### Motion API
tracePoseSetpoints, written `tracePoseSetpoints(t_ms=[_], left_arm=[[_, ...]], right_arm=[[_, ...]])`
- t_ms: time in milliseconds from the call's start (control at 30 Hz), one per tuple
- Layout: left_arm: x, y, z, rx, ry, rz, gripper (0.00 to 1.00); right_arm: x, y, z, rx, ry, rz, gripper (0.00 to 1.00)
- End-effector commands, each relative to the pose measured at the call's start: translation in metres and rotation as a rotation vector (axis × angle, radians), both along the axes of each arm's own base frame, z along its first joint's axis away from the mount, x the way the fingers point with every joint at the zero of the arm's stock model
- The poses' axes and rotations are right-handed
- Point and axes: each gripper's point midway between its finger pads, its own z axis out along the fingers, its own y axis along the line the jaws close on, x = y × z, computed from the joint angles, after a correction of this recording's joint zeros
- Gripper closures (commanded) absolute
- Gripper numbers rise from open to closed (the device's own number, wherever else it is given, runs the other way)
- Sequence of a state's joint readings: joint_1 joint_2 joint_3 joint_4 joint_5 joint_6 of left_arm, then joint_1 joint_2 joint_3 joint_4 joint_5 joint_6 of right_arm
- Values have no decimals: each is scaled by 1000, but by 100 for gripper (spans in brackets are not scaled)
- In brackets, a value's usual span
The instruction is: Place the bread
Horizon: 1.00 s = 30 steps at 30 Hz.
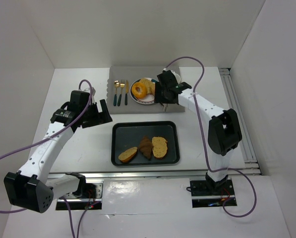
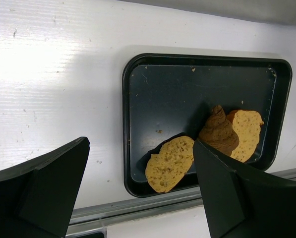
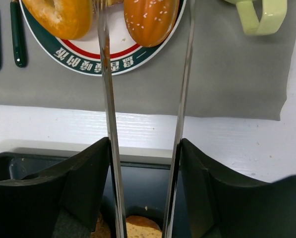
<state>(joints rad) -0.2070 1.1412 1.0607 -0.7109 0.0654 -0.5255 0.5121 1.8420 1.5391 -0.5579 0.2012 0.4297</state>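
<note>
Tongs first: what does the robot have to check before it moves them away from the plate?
1. Sesame roll on the plate: ok, it lies beside the ring-shaped bread.
2. Tongs clear of the roll: cannot tell; the arms show gaps on both sides, but the tips are out of view.
3. Right gripper gripping the tongs: ok.
4. Green mug out of the path: ok, it sits apart, right of the tongs.
5. Left gripper out of the way: ok, open and empty, beside the tray.
6. More bread to fetch: ok, a croissant and two slices lie in the tray.
</note>
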Motion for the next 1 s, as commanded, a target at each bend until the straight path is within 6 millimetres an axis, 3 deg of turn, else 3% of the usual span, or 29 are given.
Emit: tracePoseSetpoints(t_ms=[0, 100, 133, 267, 333, 367, 400, 467, 567, 600, 667, 733, 767, 900, 967], left_arm=[[9, -2, 21, -13, -60, -14, 1], [8, -2, 24, -15, -70, -14, 1], [8, -2, 24, -15, -70, -14, 1], [10, -2, 27, -11, -81, -21, 1], [9, -2, 23, -7, -62, -21, 1], [10, -2, 26, -9, -71, -21, 1], [14, 1, 27, 12, -77, -13, 1], [18, 5, 28, 35, -62, 4, 1], [15, 8, 25, 58, -25, 2, 1], [16, 11, 24, 74, -28, 2, 1], [16, 14, 27, 72, -38, 11, 1], [14, 17, 33, 85, -65, 13, 1], [14, 18, 33, 91, -66, 19, 1], [14, 16, 40, 78, -82, 11, 1], [13, 13, 40, 69, -82, -13, 1]], right_arm=[[7, 6, 49, 50, -125, 1, 35], [6, 8, 87, 97, -194, 7, 33], [1, 10, 87, 91, -181, 16, 33], [-8, 7, 122, 104, -234, 21, 33], [-15, -8, 147, 98, -292, -21, 33], [-20, -16, 150, 82, -298, -39, 33], [-27, -31, 162, 67, -336, -80, 34], [-28, -64, 165, 41, -352, -169, 34], [-28, -125, 161, -30, -384, -351, 34], [-28, -141, 147, -66, -375, -398, 34], [-18, -169, 141, -68, -394, -475, 34], [-9, -186, 117, -109, -376, -518, 34], [1, -201, 114, -116, -393, -554, 34], [29, -223, 63, -125, -355, -599, 34], [42, -229, 54, -121, -384, -615, 34]])
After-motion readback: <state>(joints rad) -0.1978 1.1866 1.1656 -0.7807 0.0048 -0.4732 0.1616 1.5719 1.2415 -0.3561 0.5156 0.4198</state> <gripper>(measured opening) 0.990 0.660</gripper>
